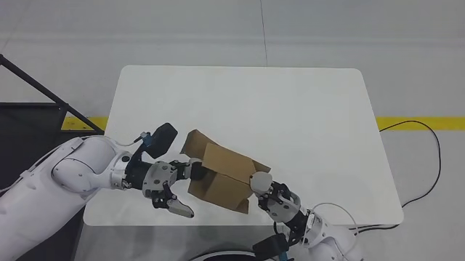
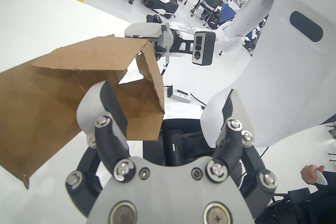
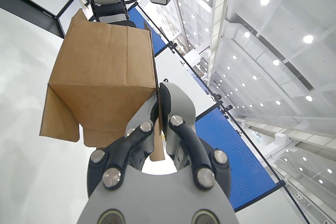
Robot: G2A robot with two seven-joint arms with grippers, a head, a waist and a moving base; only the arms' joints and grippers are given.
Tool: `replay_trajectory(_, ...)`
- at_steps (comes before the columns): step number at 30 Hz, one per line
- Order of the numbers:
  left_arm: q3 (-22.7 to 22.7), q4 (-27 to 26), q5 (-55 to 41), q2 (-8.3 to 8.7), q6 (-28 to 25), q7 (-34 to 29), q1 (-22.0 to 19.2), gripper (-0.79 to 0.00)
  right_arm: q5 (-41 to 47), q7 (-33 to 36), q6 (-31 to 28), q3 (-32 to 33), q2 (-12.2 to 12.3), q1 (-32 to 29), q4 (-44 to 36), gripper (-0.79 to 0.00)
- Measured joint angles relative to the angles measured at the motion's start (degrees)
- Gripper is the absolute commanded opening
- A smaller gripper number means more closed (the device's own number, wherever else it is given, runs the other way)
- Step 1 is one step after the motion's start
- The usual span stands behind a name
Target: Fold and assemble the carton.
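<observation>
Table point(image 1: 290, 115) white, floor point(image 1: 145, 21) grey | left end effector point(image 2: 168, 95) spread | right end effector point(image 3: 159, 104) clamps carton point(image 3: 105, 59)

No legible text or labels on the plain carton point(image 1: 225, 163)

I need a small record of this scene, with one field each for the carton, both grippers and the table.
carton: brown, partly folded, flaps loose, near the table's front edge
left gripper: open, fingers either side of one carton end
right gripper: shut on a carton edge at the other end
table: white
</observation>
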Motion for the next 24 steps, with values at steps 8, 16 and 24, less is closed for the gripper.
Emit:
replay_trajectory(8,3.8,1.6,-0.7,-0.57,0.0,0.0,-3.6,-0.132,-0.9,1.2,2.3,-0.6,0.1,-0.1,-0.3,-0.785)
replay_trajectory(16,5.7,4.3,-1.8,-1.78,0.0,0.0,-6.0,-0.154,-1.7,2.6,5.8,-1.3,0.0,-0.5,-0.5,-0.785)
replay_trajectory(24,4.4,7.0,-2.7,-2.75,0.0,0.6,-6.4,-0.139,-1.9,2.8,5.4,-1.4,0.2,-0.3,-0.5,-0.785)
